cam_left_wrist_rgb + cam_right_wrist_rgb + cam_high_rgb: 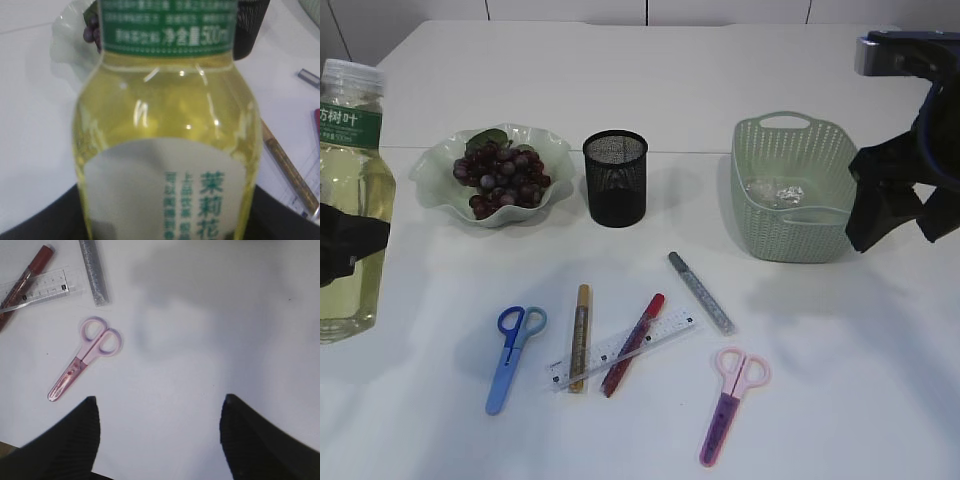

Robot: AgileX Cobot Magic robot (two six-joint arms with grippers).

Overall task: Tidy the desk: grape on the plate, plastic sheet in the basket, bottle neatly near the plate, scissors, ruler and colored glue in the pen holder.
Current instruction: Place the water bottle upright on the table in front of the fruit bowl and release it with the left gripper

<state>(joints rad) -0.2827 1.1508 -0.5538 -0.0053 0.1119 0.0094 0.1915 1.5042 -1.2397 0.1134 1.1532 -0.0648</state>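
The bottle (350, 200) of yellow tea is up in the air at the far left, with my left gripper (348, 246) shut round its body. It fills the left wrist view as the bottle (165, 150) between the dark jaws of that gripper (165, 222). The grape (502, 176) lies on the green plate (430, 175). The crumpled plastic sheet (775, 192) is in the basket (795, 235). My right gripper (895, 210) hangs open and empty beside the basket, over bare table (157, 410). Blue scissors (512, 355), pink scissors (732, 400) (85, 357), ruler (625, 348) and gold (580, 335), red (633, 343) and silver (701, 292) glue lie loose.
The black mesh pen holder (615, 178) stands between plate and basket. The ruler (35, 290) lies over the red glue (25, 280), with the silver glue (93, 272) next to it. Bare table (860, 380) spreads at the front right.
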